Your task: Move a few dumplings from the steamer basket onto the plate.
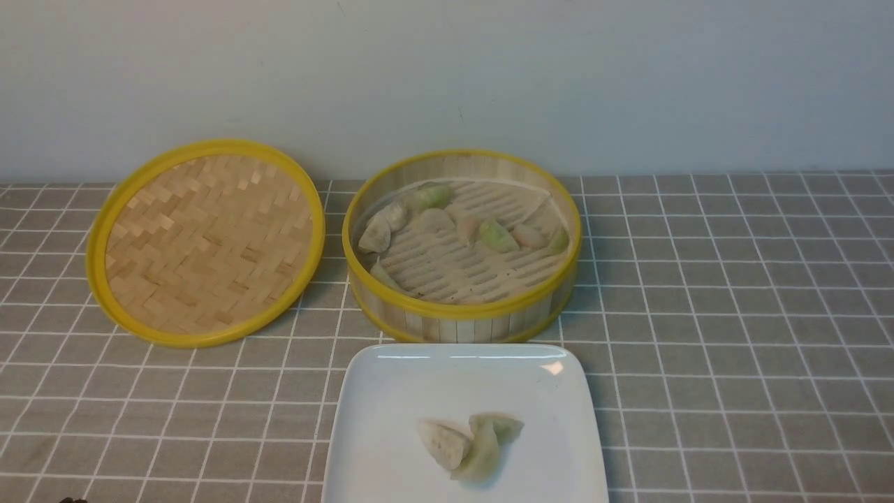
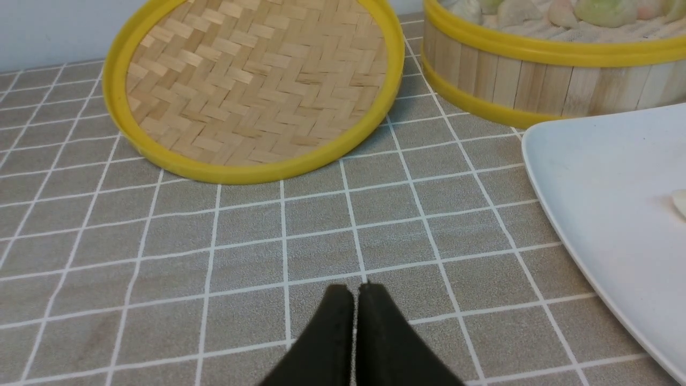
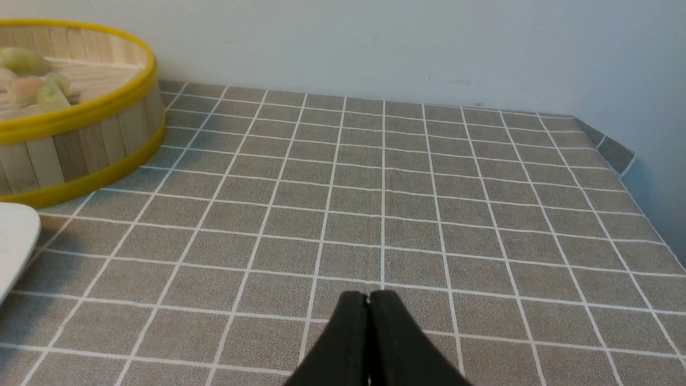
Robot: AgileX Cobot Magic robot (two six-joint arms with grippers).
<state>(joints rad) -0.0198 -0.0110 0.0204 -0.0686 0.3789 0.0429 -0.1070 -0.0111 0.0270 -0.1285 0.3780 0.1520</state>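
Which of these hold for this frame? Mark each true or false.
1. Dumplings lie on the plate. True.
2. The basket is empty. False: several dumplings remain on its floor.
3. The lid sits on the basket. False: it lies on the cloth to the basket's left.
4. Both pincers are shut and hold nothing. True: left pincer, right pincer.
5. The plate is round. False: it is square with rounded corners.
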